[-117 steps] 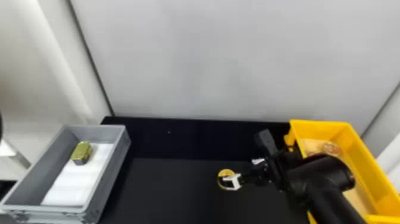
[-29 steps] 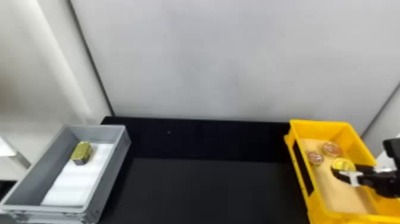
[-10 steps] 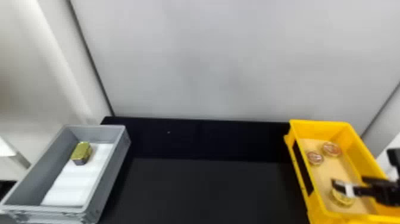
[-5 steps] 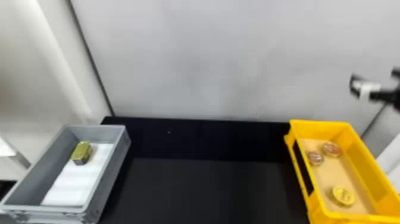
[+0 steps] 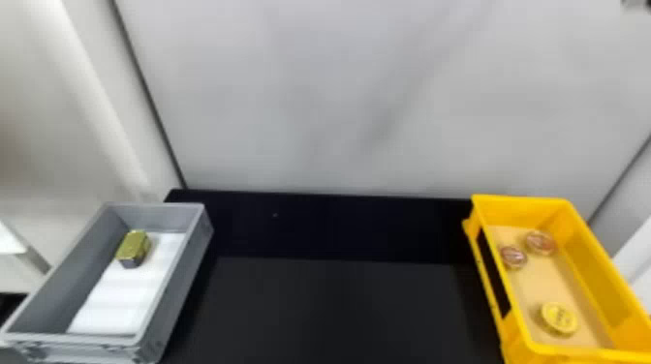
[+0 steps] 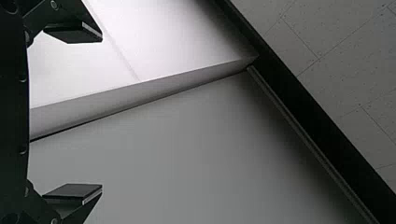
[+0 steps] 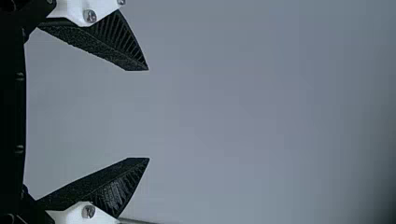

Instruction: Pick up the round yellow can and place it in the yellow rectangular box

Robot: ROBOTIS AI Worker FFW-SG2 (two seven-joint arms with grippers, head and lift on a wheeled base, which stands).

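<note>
The round yellow can (image 5: 559,318) lies on the light brown bottom of the yellow rectangular box (image 5: 523,202), toward its near end, touched by no gripper. A small part of my right gripper (image 5: 634,4) shows at the top right corner of the head view, high above and away from the box. In the right wrist view the right gripper (image 7: 148,114) is open with only a plain pale surface beyond it. My left gripper (image 6: 102,113) stands open and holds nothing in the left wrist view, facing pale panels.
Two round reddish cans (image 5: 513,257) (image 5: 540,242) lie in the far half of the yellow box. At the left, a grey box (image 5: 177,285) holds a small gold-topped block (image 5: 133,248) on a white sheet. A black table (image 5: 329,310) lies between the boxes, with a pale wall behind.
The right gripper first carried the yellow can from the table into the box. It has since let go and risen toward the upper right, leaving the can in the box's near part.
</note>
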